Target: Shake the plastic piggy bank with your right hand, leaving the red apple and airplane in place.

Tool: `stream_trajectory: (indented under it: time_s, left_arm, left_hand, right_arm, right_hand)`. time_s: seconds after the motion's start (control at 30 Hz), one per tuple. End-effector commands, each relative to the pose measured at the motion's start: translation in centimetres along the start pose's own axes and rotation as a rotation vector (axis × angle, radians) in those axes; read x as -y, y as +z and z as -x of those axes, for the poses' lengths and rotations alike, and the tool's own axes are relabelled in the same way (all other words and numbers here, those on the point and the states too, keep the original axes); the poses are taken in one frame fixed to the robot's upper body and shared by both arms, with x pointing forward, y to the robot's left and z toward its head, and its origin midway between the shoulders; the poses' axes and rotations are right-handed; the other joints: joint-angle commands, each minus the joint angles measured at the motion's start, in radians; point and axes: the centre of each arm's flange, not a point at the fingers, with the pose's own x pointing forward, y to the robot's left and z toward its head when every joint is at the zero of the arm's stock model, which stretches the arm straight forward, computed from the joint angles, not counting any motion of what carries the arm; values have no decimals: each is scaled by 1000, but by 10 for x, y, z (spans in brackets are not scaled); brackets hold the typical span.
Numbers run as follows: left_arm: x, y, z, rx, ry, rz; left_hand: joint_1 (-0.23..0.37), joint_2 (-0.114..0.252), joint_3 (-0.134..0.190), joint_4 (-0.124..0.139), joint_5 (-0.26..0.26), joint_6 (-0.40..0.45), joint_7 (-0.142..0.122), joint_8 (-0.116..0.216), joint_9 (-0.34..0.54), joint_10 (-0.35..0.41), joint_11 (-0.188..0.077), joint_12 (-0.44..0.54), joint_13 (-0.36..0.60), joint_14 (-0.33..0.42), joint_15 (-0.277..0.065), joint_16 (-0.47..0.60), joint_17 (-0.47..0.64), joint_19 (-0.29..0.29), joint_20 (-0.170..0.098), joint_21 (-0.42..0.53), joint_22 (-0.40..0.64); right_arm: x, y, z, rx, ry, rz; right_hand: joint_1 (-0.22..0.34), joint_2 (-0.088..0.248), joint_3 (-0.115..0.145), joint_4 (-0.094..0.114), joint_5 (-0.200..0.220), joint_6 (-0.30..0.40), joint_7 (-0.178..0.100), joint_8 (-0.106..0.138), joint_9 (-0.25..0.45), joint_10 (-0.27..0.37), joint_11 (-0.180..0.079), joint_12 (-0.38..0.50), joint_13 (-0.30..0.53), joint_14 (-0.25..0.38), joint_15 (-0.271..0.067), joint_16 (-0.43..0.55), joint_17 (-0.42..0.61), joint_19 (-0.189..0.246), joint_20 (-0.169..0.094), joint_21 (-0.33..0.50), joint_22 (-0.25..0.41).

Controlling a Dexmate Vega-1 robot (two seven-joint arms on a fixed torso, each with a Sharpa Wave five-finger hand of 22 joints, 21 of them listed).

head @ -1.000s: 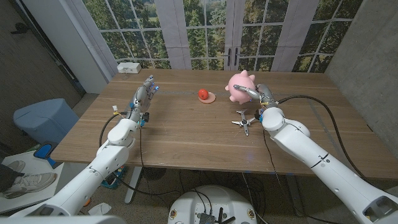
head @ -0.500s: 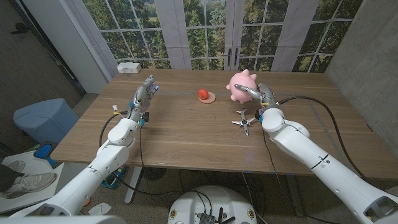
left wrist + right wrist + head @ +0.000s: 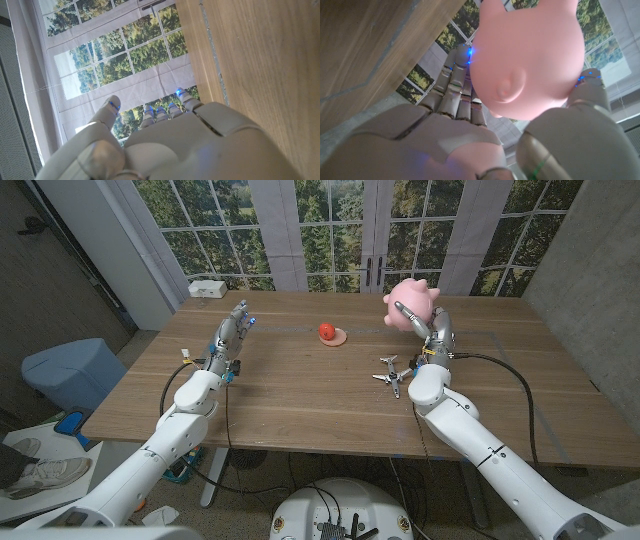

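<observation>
From the head camera, your right hand (image 3: 430, 330) is clamped around the pink piggy bank (image 3: 412, 300), which is lifted clear of the wooden desk (image 3: 300, 390) over its far right part. The red apple (image 3: 327, 332) sits on a small round coaster (image 3: 338, 337) near the desk's middle, well apart from the pig. The little metal airplane (image 3: 390, 374) lies on the desk just left of your right wrist, not touched. Your left hand (image 3: 229, 335) stands over the left side of the desk with fingers stretched out and holds nothing. A white box (image 3: 208, 288) sits at the far left corner.

On the left wrist camera, your left hand (image 3: 165, 145) has its fingers extended, slightly apart and empty, beside the desk (image 3: 260, 65) edge.

On the right wrist camera, your right hand (image 3: 445, 135) cups the piggy bank (image 3: 530, 55), fingers (image 3: 457, 82) on one side, thumb (image 3: 585, 95) on the other.
</observation>
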Motion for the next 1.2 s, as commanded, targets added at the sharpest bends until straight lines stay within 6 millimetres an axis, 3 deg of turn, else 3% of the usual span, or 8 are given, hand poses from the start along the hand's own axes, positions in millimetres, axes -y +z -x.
stream_trajectory:
  time_s: [0.03,0.77,1.2]
  left_arm:
    - [2,0,-1,3,-1,1]
    - [1,-1,-2,0,1,3]
    - [2,-1,-2,-2,-4,1]
  left_hand:
    - [13,51,2,-3,1,0,3,4,5,-2,7,4,5,3,-27,1,5,12,-32,0,5]
    - [13,51,3,-2,1,0,3,4,5,-3,7,4,5,2,-28,1,5,13,-32,0,5]
    - [13,51,3,-2,1,0,3,4,5,-3,9,4,5,3,-27,1,5,12,-33,0,5]
  right_arm:
    - [3,-6,11,6,-134,-79]
    - [-1,-4,5,-1,-32,-27]
    - [-8,6,-16,-73,426,201]
  right_hand:
    - [412,402,76,13,5,432,-280,3,53,346,-337,0,166,65,-188,7,2,-7,-37,6,0]
    - [413,401,77,13,6,432,-284,-1,55,344,-339,0,174,62,-188,9,1,-14,-39,17,-1]
    - [408,401,79,15,6,438,-291,-2,54,344,-338,-4,173,51,-189,-3,-2,-24,-46,19,-2]
